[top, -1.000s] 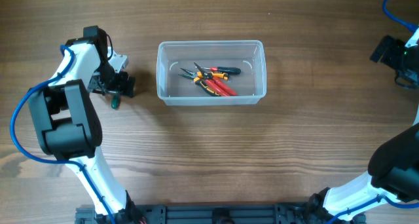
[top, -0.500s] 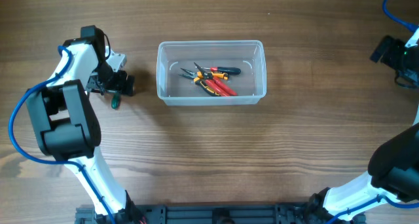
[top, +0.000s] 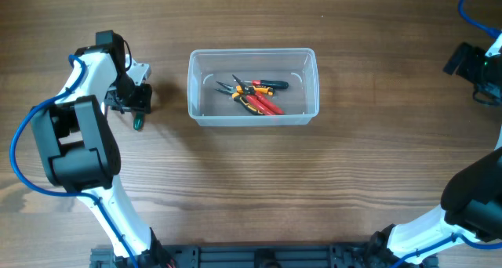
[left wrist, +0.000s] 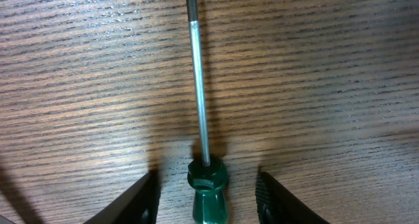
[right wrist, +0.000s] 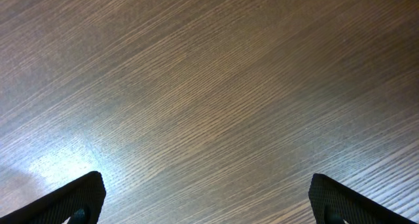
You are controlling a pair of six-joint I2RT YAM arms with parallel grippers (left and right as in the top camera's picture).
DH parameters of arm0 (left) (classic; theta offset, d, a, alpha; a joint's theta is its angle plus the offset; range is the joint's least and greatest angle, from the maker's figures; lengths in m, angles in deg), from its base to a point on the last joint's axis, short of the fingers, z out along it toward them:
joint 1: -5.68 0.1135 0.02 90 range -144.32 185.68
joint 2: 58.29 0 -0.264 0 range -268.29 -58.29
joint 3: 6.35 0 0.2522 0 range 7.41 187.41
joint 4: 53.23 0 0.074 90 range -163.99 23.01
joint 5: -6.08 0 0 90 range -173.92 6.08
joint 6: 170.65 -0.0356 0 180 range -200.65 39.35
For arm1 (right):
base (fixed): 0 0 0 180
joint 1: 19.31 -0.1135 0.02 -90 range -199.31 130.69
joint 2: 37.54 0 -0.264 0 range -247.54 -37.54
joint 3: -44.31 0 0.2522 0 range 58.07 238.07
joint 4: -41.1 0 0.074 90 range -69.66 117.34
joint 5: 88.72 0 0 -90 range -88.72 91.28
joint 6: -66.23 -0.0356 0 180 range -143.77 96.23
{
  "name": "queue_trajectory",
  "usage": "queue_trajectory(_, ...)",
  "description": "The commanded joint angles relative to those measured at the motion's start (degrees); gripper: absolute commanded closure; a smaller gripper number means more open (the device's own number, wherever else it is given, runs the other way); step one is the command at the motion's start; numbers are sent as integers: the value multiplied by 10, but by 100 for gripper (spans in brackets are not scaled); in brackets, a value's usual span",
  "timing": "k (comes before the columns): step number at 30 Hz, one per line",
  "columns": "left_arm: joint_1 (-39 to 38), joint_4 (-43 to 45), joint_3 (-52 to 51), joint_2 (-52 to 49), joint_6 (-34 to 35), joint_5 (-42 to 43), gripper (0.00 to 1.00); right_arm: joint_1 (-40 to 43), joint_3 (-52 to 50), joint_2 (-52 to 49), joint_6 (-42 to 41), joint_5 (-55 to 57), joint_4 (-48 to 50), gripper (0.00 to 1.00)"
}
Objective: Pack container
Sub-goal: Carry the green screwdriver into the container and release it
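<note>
My left arm and right arm are white shells joined by bulky black housings, each trailed by a looping blue cable. My left fingers are matte black wedges. My right fingers are the same black, with rounded edges. Just behind my left fingers sits a small white bracket.

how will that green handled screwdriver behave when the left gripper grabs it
Probably stiff: the screwdriver has a straight metal shaft. Its green handle looks faceted near the shaft, so rolling seems limited. Gripped at the handle by the left gripper, the long shaft may tip downward.
</note>
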Motion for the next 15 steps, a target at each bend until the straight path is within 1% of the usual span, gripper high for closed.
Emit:
queue_trajectory(1,4,1,-4,-9,-1,14,58,-2,-1,-1,-10,-5,1,0)
queue_trajectory(3,4,1,-4,-9,-1,14,60,-2,-1,-1,-10,-5,1,0)
queue_trajectory(8,4,-1,-4,-9,-1,14,73,-2,-1,-1,-10,-5,1,0)
queue_trajectory(11,4,-1,-4,-9,-1,14,77,-2,-1,-1,-10,-5,1,0)
queue_trajectory(12,4,-1,-4,-9,-1,14,81,-2,-1,-1,-10,-5,1,0)
queue_trajectory(13,4,-3,-4,-9,-1,14,83,-2,-1,-1,-10,-5,1,0)
queue_trajectory(15,4,-5,-4,-9,-1,13,84,-2,-1,-1,-10,-5,1,0)
